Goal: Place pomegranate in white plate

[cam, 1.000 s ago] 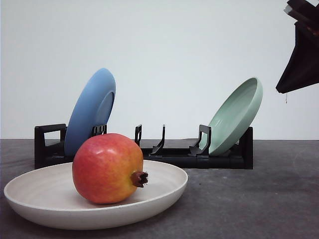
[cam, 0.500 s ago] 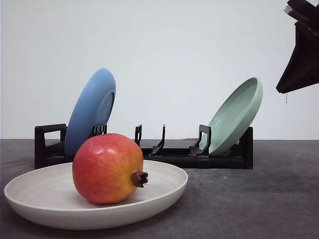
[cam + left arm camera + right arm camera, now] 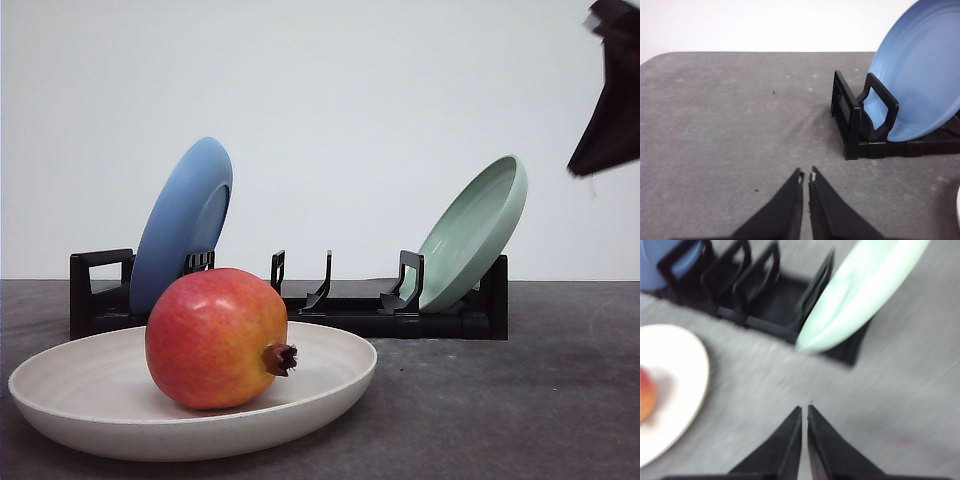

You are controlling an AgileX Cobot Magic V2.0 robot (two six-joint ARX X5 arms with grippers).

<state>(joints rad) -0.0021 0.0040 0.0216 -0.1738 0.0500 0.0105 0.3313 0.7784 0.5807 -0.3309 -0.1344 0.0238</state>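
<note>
The pomegranate [image 3: 217, 338], red with yellow-orange patches and a brown crown nub, rests inside the white plate [image 3: 330, 385] at the front left of the table. In the blurred right wrist view the same white plate [image 3: 675, 390] shows with the pomegranate [image 3: 646, 394] on it, partly out of view. My right gripper [image 3: 804, 410] is shut and empty, raised well to the right of the plate; a dark part of that arm [image 3: 610, 110] hangs at the upper right. Over bare table near the rack's end, my left gripper [image 3: 806, 176] is shut with nothing in it.
A black dish rack [image 3: 350, 305] stands behind the plate. It holds a tilted blue plate [image 3: 183, 222] at its left end and a tilted pale green plate [image 3: 475, 230] at its right end. Grey table [image 3: 500, 400] spreads to the right.
The right arm has shifted up and to the right in the front view. The pomegranate and plate have not moved.
</note>
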